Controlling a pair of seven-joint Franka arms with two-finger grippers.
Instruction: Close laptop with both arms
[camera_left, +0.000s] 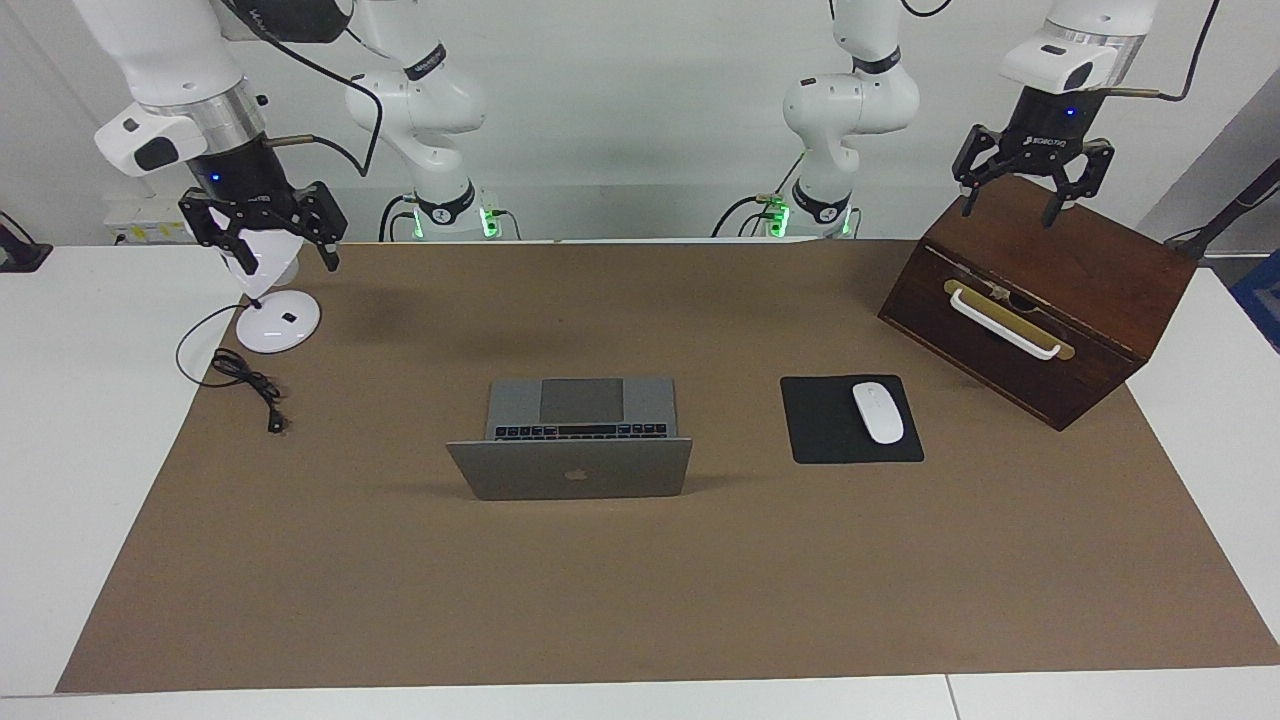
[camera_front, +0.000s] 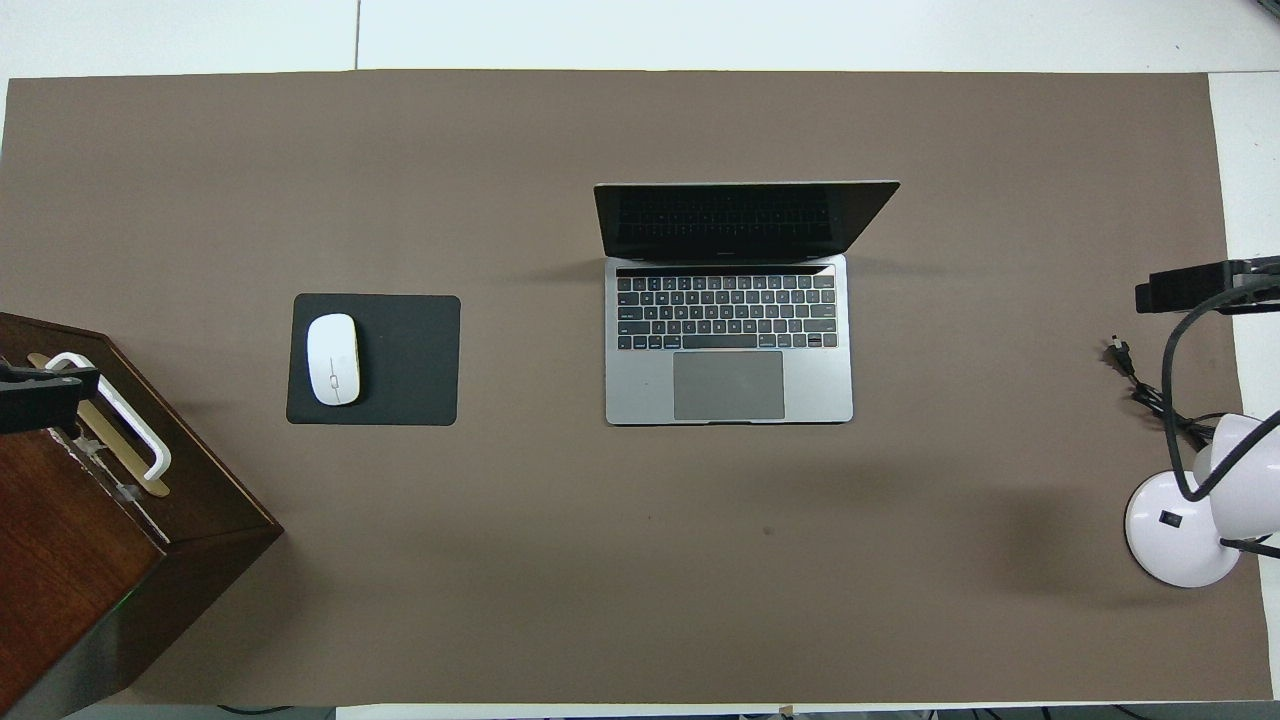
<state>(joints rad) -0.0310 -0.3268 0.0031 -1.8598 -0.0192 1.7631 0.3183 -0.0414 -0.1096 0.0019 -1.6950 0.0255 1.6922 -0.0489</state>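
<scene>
The silver-grey laptop (camera_left: 570, 467) (camera_front: 729, 385) sits open in the middle of the brown mat. Its lid stands upright with the dark screen toward the robots, and its keyboard and trackpad are bare. My left gripper (camera_left: 1008, 213) hangs open in the air over the wooden box, well clear of the laptop, with nothing in it. Over the white lamp at the other end of the table, my right gripper (camera_left: 288, 262) also hangs open and holds nothing. Neither gripper touches the laptop.
A black mouse pad (camera_left: 825, 425) (camera_front: 410, 360) with a white mouse (camera_left: 877, 411) (camera_front: 332, 359) lies beside the laptop toward the left arm's end. A wooden box (camera_left: 1040, 300) (camera_front: 70, 540) with a white handle stands nearer that end. A white lamp (camera_left: 277, 322) (camera_front: 1185, 535) and its cable (camera_left: 250, 385) sit at the right arm's end.
</scene>
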